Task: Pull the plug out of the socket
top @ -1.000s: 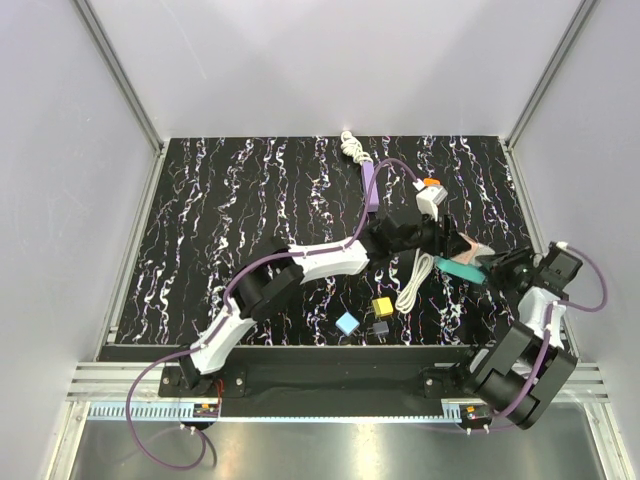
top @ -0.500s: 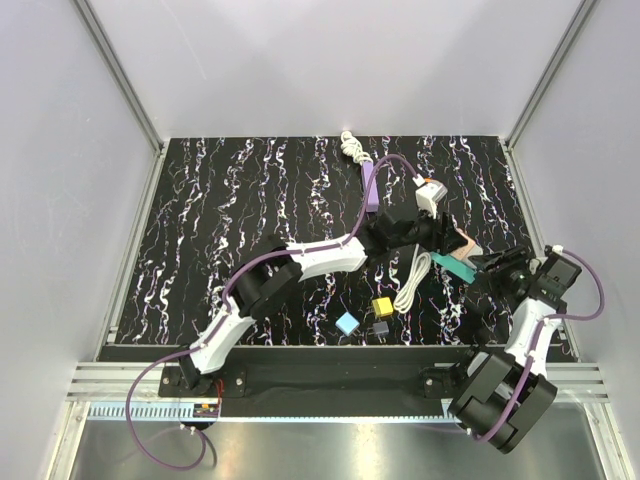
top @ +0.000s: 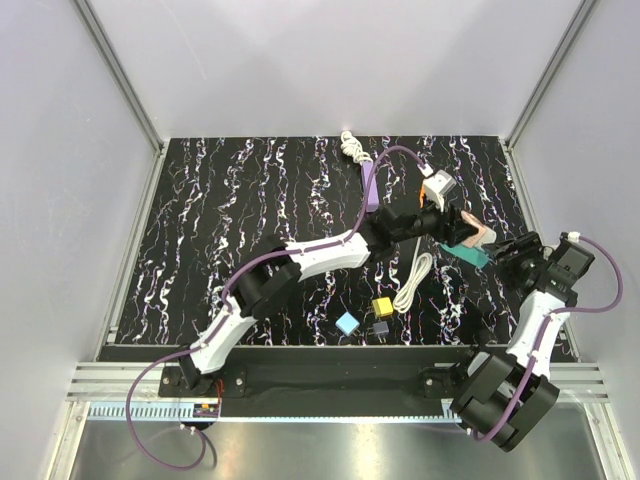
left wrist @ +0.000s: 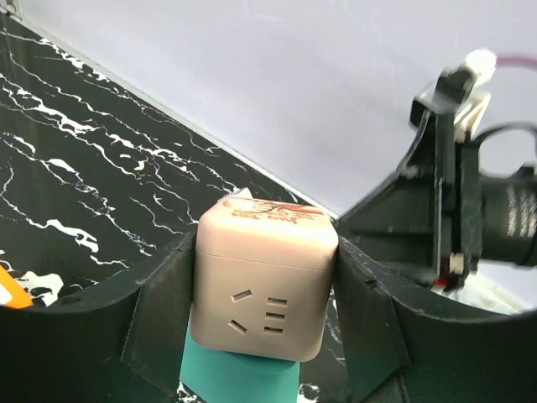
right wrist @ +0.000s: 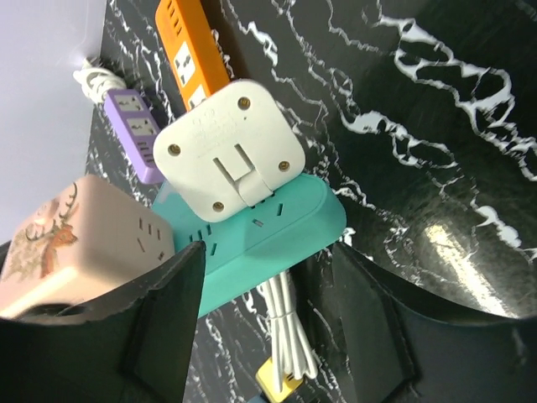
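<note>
purple strip [top: 369, 186]: lying at the back of the worktop [top: 220, 220], well apart from the action. Clutter, as far as I can tell.
left hand [left wrist: 267, 294]: clamped on the cube [left wrist: 260, 252], one finger flat on each side face. Makes sense to me, since a side grip leaves the bottom free to come straight off.
cube: pink, and I'm reading it as the plug. It sits on one end of the teal strip [right wrist: 285, 222], touching it. Can't tell if the pins are in or already out.
teal strip: the socket here. A white adapter [right wrist: 225, 151] rests on its middle, back side up with the prongs folded.
right hand [right wrist: 267, 260]: jaws wide, nothing in them, just beside the strip's edge.
my guess: it has to pin the strip down, otherwise the strip just rides up with the cube.
</note>
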Action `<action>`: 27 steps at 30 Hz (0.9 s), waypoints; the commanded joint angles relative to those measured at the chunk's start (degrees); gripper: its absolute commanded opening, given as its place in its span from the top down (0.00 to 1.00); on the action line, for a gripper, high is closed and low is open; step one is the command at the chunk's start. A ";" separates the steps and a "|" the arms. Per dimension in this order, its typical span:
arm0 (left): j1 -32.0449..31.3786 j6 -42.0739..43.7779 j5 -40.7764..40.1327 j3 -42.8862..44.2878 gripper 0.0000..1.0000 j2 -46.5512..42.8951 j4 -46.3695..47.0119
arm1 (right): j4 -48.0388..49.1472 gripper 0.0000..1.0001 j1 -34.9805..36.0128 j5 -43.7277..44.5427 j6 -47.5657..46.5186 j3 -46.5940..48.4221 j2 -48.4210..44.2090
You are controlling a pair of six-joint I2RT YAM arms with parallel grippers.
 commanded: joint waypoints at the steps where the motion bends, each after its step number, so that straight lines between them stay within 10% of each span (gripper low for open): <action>1: -1.24 4.74 0.07 -2.83 1.00 -2.30 9.83 | -0.04 0.31 0.09 3.72 -2.46 2.28 -1.48; 16: -1.33 9.24 3.24 -10.66 0.99 -3.01 14.40 | 2.50 0.31 0.09 1.26 -1.23 1.85 -2.18; 22: -1.16 7.40 2.10 -13.90 0.49 -4.05 12.64 | 2.77 0.31 0.09 0.91 -1.75 1.14 -2.18; 27: -1.24 6.07 0.61 -22.08 0.36 -8.79 15.37 | 3.29 0.31 0.09 0.39 -2.28 0.35 -1.92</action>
